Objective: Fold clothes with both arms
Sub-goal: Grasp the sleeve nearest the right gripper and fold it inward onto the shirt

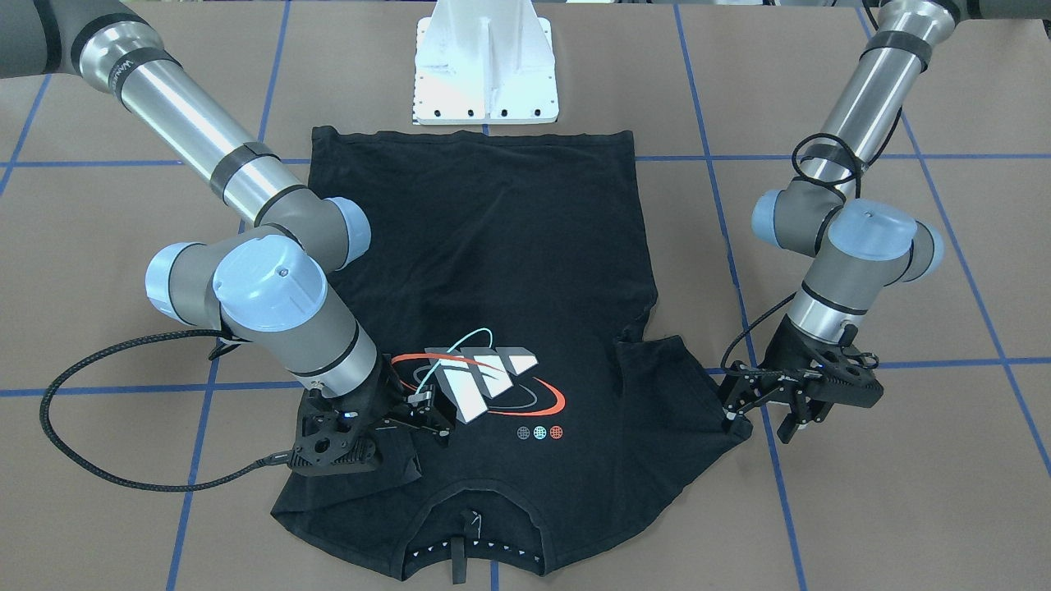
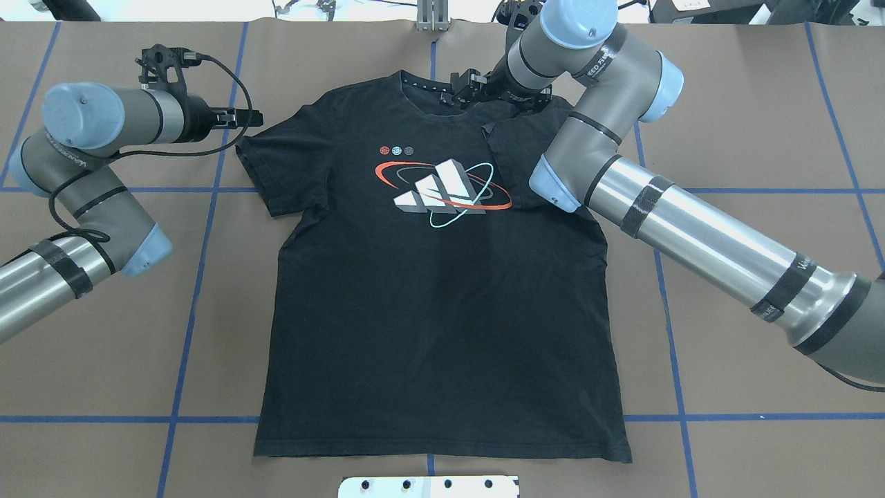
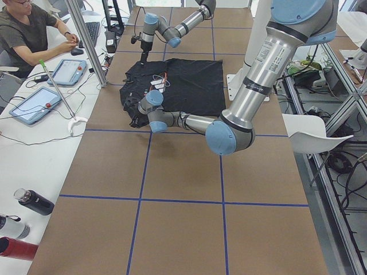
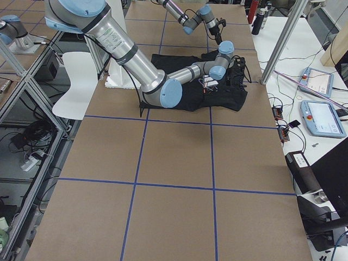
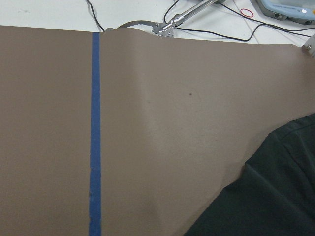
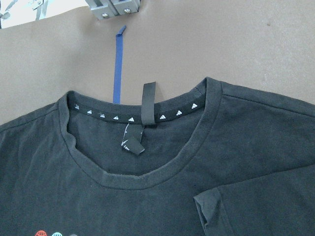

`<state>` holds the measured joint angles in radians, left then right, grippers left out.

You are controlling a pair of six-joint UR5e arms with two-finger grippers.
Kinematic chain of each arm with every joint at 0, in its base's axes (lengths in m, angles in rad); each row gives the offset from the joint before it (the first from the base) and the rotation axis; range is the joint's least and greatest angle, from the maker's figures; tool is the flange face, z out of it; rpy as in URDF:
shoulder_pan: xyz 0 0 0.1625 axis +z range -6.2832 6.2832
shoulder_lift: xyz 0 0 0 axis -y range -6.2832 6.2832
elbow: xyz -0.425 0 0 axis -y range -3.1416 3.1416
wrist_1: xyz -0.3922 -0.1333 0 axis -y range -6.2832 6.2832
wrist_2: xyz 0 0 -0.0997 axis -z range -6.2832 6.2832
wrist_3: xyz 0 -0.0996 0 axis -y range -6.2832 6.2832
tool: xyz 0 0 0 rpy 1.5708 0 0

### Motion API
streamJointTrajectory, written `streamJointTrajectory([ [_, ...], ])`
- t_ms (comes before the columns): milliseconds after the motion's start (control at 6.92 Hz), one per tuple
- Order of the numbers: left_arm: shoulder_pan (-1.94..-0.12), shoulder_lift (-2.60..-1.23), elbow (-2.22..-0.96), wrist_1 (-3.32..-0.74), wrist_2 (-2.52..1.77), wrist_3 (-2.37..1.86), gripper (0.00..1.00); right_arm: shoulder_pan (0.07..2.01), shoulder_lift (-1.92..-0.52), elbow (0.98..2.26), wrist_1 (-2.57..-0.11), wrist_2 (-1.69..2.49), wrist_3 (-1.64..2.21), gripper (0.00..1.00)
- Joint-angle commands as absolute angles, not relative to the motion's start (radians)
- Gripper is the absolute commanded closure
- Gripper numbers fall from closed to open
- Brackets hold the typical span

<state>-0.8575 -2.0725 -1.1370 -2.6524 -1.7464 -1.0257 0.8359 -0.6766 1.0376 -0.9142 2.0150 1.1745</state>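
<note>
T-shirt (image 2: 429, 311) is lying flat, print side up, in the middle of the brown table (image 2: 747, 90), collar (image 6: 140, 179) at the top of the overhead view and hem at the bottom by the white pedestal (image 1: 484, 82). One sleeve (image 2: 508, 162) is already flipped inward over the chest, right next to the logo (image 2: 442, 187), so my guess is we're at the sleeves-in stage before any big fold. The right gripper (image 2: 453, 88) hangs over the shoulder just beside the collar. Its jaws look spread with nothing pinched, which would make sense if it's done with that sleeve. The left gripper (image 1: 729, 404) sits right at the outer tip of the other sleeve (image 2: 266, 169), which is still sticking out flat. Probably lining up to grab it and fold it in to match, but I honestly can't tell if the jaws are spread or already pinching the hem. As for stuff in the way, the right arm (image 2: 691, 235) stretches across the shirt's right side in the overhead view, so it'd need to clear out before that half can be folded. Otherwise there's just blue tape lines (image 5: 95, 123) on the table. Off to the side, a person (image 3: 26, 34) sits at a desk with tablets (image 3: 67, 71), and some bottles (image 3: 33, 201) stand well apart from everything.
</note>
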Motion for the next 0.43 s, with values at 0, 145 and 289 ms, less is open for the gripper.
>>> streamJointTrajectory([
  [0,-0.845,-2.075,-1.115,-2.652,-1.741,-1.023,0.34,0.862,-0.698,1.067,-0.914,2.054,1.177,0.00],
  [145,-0.845,-2.075,-1.109,-2.652,-1.743,-1.020,0.40,0.877,-0.728,1.110,-0.916,2.086,1.178,0.00],
  [289,-0.844,-2.075,-1.105,-2.652,-1.743,-1.019,0.43,0.888,-0.745,1.133,-0.917,2.109,1.178,0.00],
])
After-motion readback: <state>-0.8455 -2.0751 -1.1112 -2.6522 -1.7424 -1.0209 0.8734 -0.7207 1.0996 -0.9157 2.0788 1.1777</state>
